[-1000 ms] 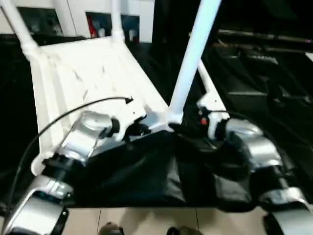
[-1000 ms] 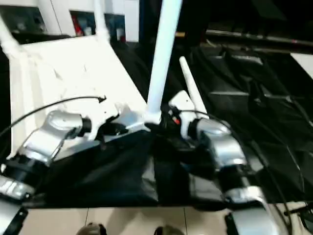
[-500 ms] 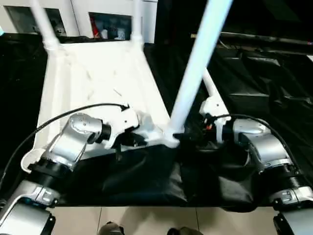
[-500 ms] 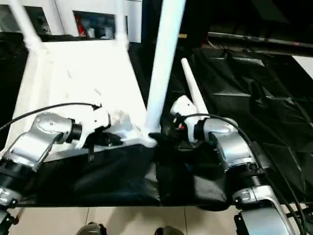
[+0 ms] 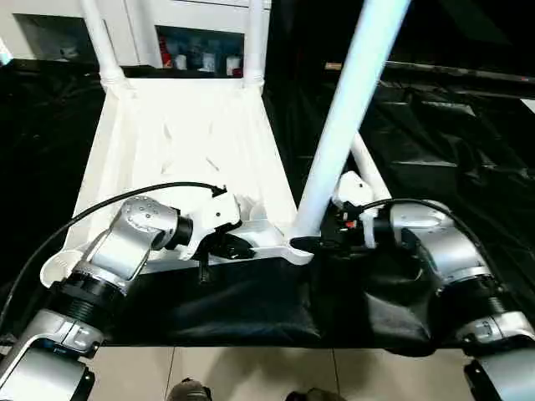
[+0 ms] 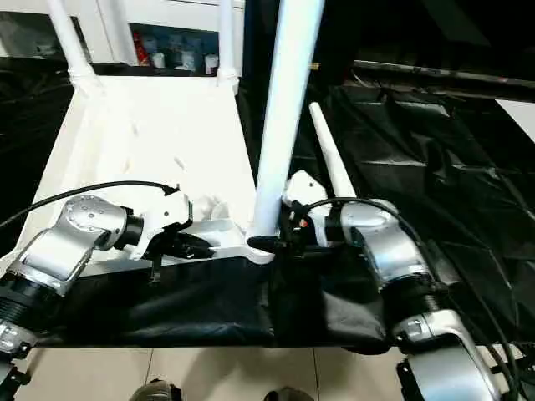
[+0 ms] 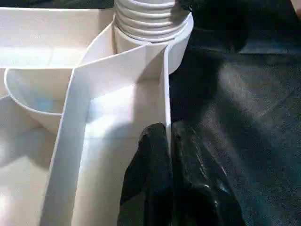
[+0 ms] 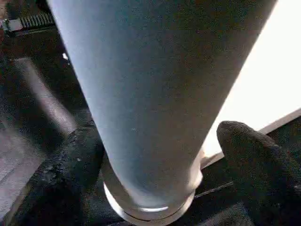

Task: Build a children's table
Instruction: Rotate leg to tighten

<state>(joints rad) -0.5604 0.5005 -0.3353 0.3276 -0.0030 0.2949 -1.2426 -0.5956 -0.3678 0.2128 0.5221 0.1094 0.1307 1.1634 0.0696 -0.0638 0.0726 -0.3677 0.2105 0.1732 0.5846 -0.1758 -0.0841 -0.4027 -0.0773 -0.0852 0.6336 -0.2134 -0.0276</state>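
Our left pincer (image 7: pixel 170 155) is pinched shut on the thin near edge wall of the table top (image 5: pixel 188 150), its two black fingers (image 7: pixel 150 179) pressed on either side of that white rim just beside the near corner socket (image 7: pixel 153 28). We see the table top lying upside down on the worktop (image 5: pixel 468 150), which is covered in black sheeting, with its ribbed underside facing up toward our head camera. Two legs (image 5: pixel 102 42) stand upright in the far corner sockets, and a third leg (image 5: pixel 347 117) rises steeply from the near corner, its ridged lower end seated in the socket. Our right pincer (image 8: pixel 157 155) stands wide open around the base of that third leg, one black finger (image 8: pixel 61 174) on each side of the round shaft; we cannot tell whether the fingers actually touch it. A fourth leg (image 6: pixel 330 159) lies flat on the black sheeting just beside the table top, on our right, running away from us behind the right wrist. A black cable (image 5: pixel 125 200) arcs over our left forearm. Pale floor tiles (image 5: pixel 251 376) show below the near edge of the worktop.
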